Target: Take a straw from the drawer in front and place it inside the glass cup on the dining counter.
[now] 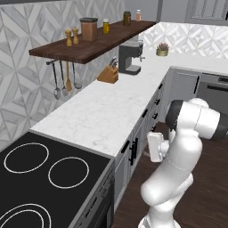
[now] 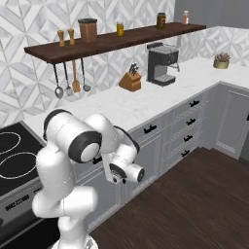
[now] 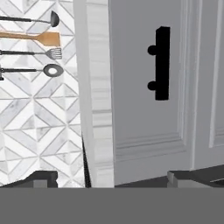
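At far left of the left base view sat the black cooktop [image 1: 44, 178] w/ white ring burners, its front edge running toward the camera. Next to it the long white worktop [image 1: 107, 107] stretched away along the patterned tile wall [image 1: 22, 40], then turned a corner to the right. Above it hung a dark wood shelf [image 1: 89, 44] carrying salt & pepper mills [image 1: 71, 37], a brown canister [image 1: 88, 29] and small jars; utensils [image 1: 64, 80] dangled from a rail under it. On the worktop stood a knife block [image 1: 108, 74], a coffee machine [image 1: 130, 58] just beside it, and a small potted plant [image 1: 162, 49] near the corner. Below ran grey cabinet fronts w/ dark handles, over a dark wood floor [image 1: 205, 187]. The white arm [image 1: 178, 164] rose at lower right, bent in toward the cabinets. In the hand view the camera was rolled: the hanging utensils lay sideways at upper left, the worktop edge ran as a vertical band, and right of it was the closed drawer [image 3: 144, 87] front, light grey w/ framed panel. Its dark handle [image 3: 161, 63] showed its long axis up-down in that rolled view, i.e. along the drawer's width; in the right base view the same front [image 2: 148, 130] sat under the worktop, handle horizontal. The gripper [image 3: 111, 178] pointed straight at that front, apart from it, fingertips [image 3: 41, 178] spread wide, released, grasping nothing.
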